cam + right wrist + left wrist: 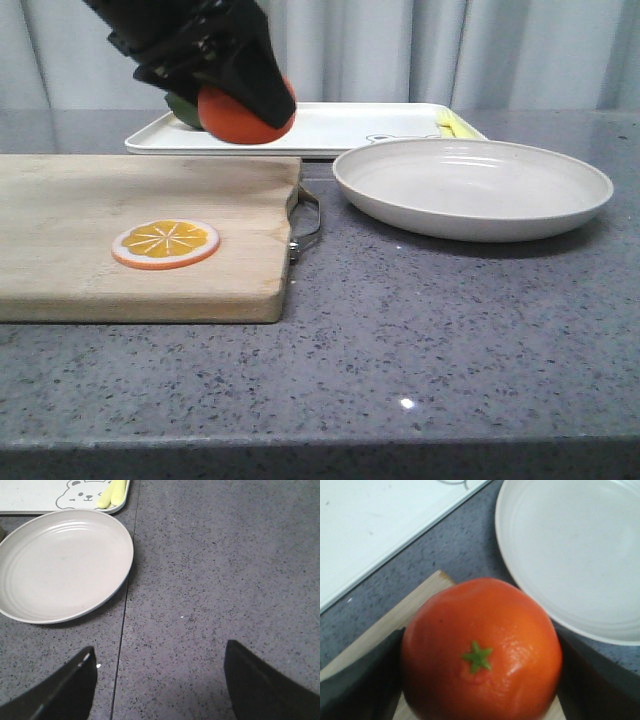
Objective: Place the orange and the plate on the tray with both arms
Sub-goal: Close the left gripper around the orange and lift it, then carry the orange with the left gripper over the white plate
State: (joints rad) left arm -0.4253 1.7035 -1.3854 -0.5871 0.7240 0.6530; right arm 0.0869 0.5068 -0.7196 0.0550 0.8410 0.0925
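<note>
Wooden cutting board (140, 235) with orange slice (165, 243) up front, left gripper (235, 95) clamped on the orange (243, 118), lifted near the tray (330, 128), plate (470, 185) on the counter beside, right gripper (157, 680) spread wide, holding nothing.

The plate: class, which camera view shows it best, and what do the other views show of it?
The right wrist view shows the plate best: seen from above, whole and empty, just in front of the tray. The front view shows it whole but low and edge-on. The left wrist view catches only part of it, beside the orange.
</note>
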